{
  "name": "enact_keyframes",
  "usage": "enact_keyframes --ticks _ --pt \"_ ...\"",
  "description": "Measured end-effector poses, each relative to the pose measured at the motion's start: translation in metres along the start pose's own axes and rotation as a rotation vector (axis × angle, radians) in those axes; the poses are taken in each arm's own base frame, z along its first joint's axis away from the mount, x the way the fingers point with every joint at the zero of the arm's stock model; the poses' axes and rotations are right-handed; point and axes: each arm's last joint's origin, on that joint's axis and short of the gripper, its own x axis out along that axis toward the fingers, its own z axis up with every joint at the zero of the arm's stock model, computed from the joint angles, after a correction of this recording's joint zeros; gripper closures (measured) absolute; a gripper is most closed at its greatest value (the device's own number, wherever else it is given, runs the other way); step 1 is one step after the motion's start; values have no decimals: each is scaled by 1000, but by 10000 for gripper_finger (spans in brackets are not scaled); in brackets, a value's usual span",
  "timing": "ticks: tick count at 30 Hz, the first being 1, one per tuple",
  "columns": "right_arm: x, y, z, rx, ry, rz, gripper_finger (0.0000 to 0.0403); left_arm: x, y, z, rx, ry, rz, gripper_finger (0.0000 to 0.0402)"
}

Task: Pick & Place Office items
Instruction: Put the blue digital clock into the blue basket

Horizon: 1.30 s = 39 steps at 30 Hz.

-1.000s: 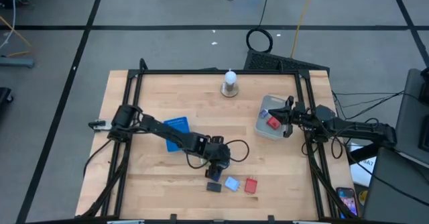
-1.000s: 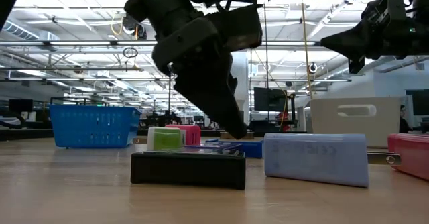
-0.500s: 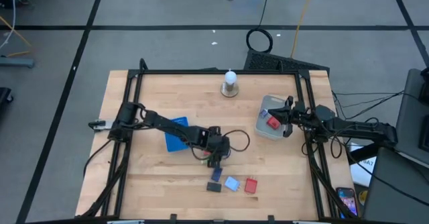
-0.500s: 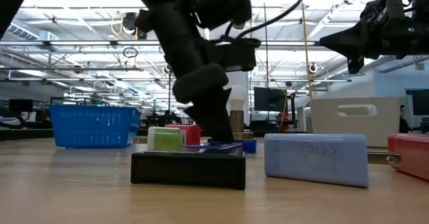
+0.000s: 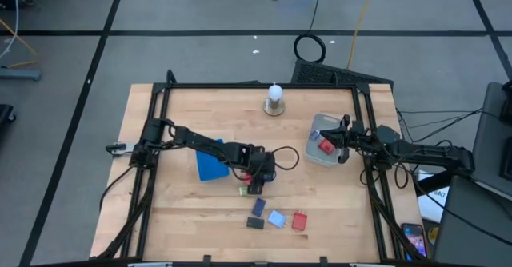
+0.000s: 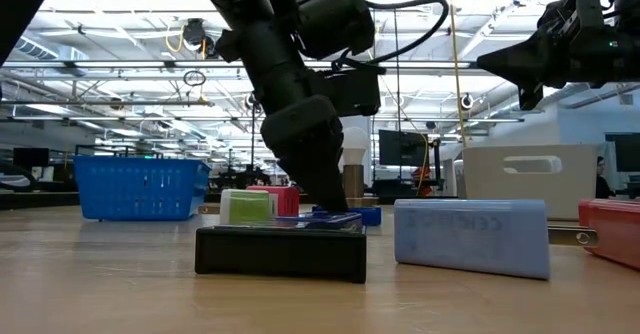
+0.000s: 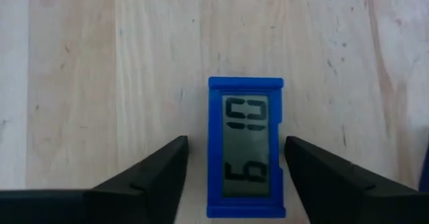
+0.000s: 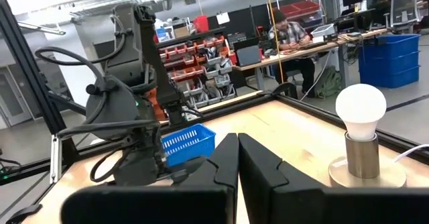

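My left gripper (image 5: 258, 189) (image 7: 236, 142) hangs open just above the table. Its fingers stand on either side of a dark blue piece with a grey digit display (image 7: 246, 147) that lies flat on the wood, and they do not touch it. Nearer the table's near edge lie a black block (image 5: 254, 223) (image 6: 280, 252), a light blue piece (image 5: 277, 219) (image 6: 470, 236) and a red one (image 5: 299, 221). A green piece (image 5: 242, 191) (image 6: 245, 207) and a pink one (image 6: 280, 199) sit beside the gripper. My right gripper (image 5: 344, 143) (image 8: 238, 160) is shut and holds nothing. It hovers over a grey bin (image 5: 314, 153) with a red piece (image 5: 326, 146) inside.
A blue tray (image 5: 208, 161) lies under my left arm's forearm. A white bulb on a round base (image 5: 274, 99) stands near the far edge. A black frame (image 5: 240, 85) rims the table. Bare wood spreads at the near left.
My left gripper has drawn back from the cluster of pieces at the near edge toward the far edge. It now stands over the dark blue piece beside the green one. The pieces and my right arm have kept still.
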Motion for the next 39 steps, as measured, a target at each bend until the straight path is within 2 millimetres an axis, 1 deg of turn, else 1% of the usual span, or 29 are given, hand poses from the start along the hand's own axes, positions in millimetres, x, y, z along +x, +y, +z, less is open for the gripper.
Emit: enact_keyframes --ticks 5,6,8,12,14,16,18,21,24,26,27,31,33,36,39 --pt "0 0 0 0 0 0 399 8 0 -4 3 28 4 248" --pt "0 0 0 0 1 0 399 8 0 -4 14 29 5 256" --pt "0 0 0 0 3 0 399 8 0 -3 31 24 4 257" --pt "0 0 -1 0 6 -1 399 -9 -1 1 73 -6 6 257" --pt "0 0 -1 0 9 -1 399 -25 -1 5 88 -30 6 257" --pt "0 0 -2 -1 22 -2 399 -51 -2 16 100 -116 10 257" --pt "0 0 -4 -1 41 18 399 -78 -3 21 104 -183 18 257" --pt "1 0 -5 0 65 43 399 -116 -5 20 102 -252 33 257" --pt "1 0 -6 0 76 43 399 -163 -8 15 99 -367 57 257" --pt "1 0 -6 0 71 45 399 -189 -9 4 92 -425 75 257" --pt "1 0 -6 0 72 45 399 -198 -10 -4 85 -444 83 257" --pt "1 0 -6 -1 70 39 399 -221 -11 -43 15 -547 99 257" --pt "1 0 -6 -1 69 38 399 -226 -10 -65 -18 -610 96 257" --pt "1 0 -6 0 69 38 399 -222 -8 -100 -71 -664 93 257" --pt "1 0 -6 2 69 38 399 -221 -6 -129 -95 -752 90 257"
